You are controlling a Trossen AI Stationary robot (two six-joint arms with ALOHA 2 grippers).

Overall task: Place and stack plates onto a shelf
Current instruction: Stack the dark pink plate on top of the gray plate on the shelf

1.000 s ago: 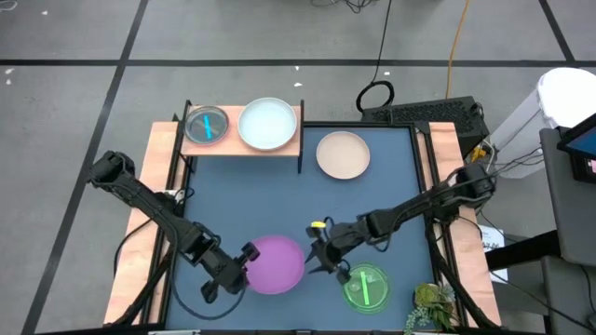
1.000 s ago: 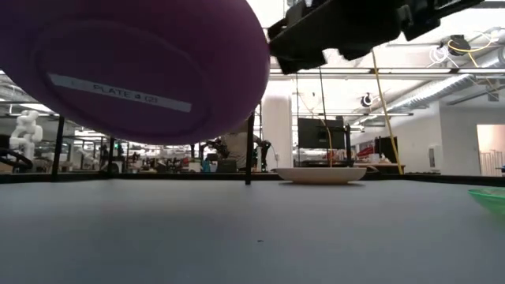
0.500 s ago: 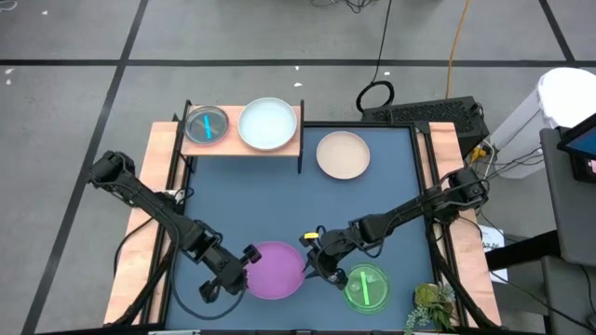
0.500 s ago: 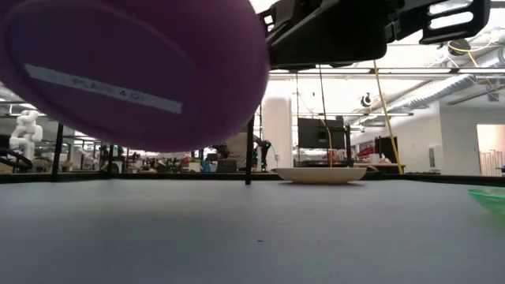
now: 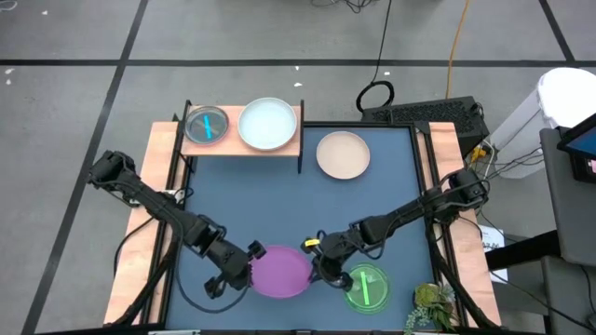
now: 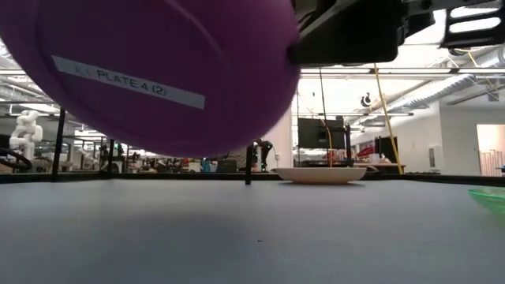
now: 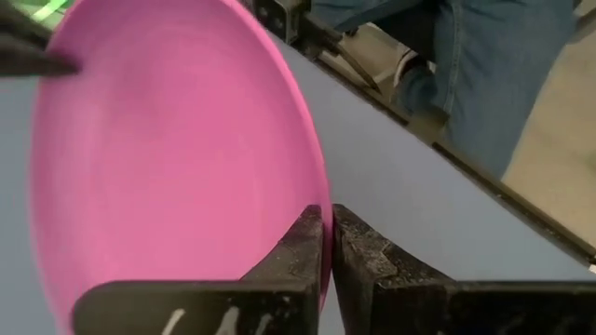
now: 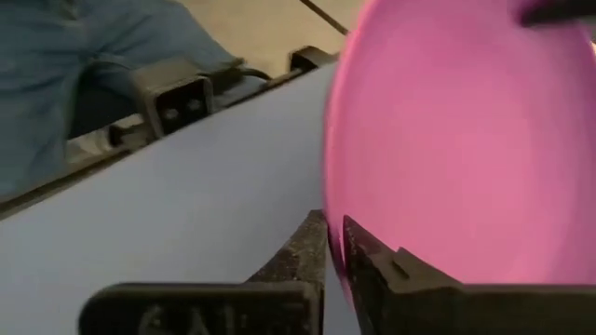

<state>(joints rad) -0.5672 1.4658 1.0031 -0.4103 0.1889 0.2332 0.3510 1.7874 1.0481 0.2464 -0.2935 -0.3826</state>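
Purple plate (image 5: 278, 271) at the near edge of the table (image 5: 372, 200), lifted clear of the blue surface: in the low view its underside fills the upper left, tilted, with a white label across it, and open air shows beneath it. Left end effector (image 5: 250, 261) is closed on the plate's left rim; its wrist view shows the two dark fingers (image 7: 305, 249) pinched together with the rim between them. Right end effector (image 5: 317, 265) is closed on the opposite, right rim, and its own wrist view shows the same pinch, one finger on each face of the plate. So the plate hangs between both arms, gripped at two sides.

Just to the right of it, near the right arm, the green translucent plate (image 5: 366, 286) lies flat on the table. Farther back, on the right half, the cream plate (image 5: 343, 154) rests on the blue surface, just beside the shelf's right legs. At the far left corner stands the shelf (image 5: 293, 140), a light wooden board on thin black legs. On it sit the cyan translucent plate (image 5: 206, 125) to the left and the pale white plate (image 5: 266, 124) to the right, side by side and close together
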